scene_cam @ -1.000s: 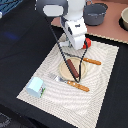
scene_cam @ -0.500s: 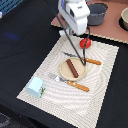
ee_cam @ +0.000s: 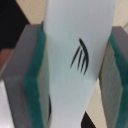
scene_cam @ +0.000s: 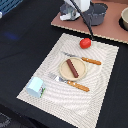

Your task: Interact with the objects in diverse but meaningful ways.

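Observation:
In the wrist view my gripper [ee_cam: 75, 70] is shut on the white oblong piece [ee_cam: 75, 60], which has a small black mark and stands between the green pads [ee_cam: 37, 85]. In the exterior view only part of the arm [scene_cam: 75, 9] shows at the top edge, high above the back of the table. The red tomato [scene_cam: 85, 43] lies at the far edge of the placemat [scene_cam: 100, 95]. The dark brown sausage stick [scene_cam: 73, 67] lies on a round beige plate [scene_cam: 64, 72]. The small white carton [scene_cam: 36, 86] stands at the mat's near corner on the exterior view's left.
A wooden-handled knife [scene_cam: 85, 60] lies behind the plate and a fork [scene_cam: 70, 82] lies in front of it. A grey pot [scene_cam: 96, 12] stands on a brown board [scene_cam: 107, 30] at the back. A bowl [scene_cam: 124, 17] is at the exterior view's right edge.
The arm has risen from over the plate and tomato toward the back of the table, leaving most of the exterior view. The sausage, tomato and carton have not moved.

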Controlling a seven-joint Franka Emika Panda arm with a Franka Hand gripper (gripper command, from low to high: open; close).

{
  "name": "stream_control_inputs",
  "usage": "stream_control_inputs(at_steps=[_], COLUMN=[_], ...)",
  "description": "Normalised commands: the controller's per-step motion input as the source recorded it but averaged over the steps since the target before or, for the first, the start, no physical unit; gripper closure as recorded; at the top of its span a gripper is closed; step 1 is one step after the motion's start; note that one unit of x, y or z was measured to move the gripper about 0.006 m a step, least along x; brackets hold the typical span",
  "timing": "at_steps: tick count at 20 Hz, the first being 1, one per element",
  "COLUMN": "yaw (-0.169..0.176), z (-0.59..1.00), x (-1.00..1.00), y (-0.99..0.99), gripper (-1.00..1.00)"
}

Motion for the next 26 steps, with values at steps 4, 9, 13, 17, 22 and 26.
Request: stream_control_inputs(at_steps=[4,9,13,17,22,26], yaw=[-0.049,-0.029,-0.009,-0.002,0.0,-0.015], z=[0.63,0.53,0.36,0.15,0.13,0.13], x=[0.72,0.67,0.58,0.53,0.52,0.53], y=[-0.63,-0.69,-0.72,-0.76,-0.8,-0.8], gripper=[1.0,1.0,1.0,1.0,1.0,1.0])
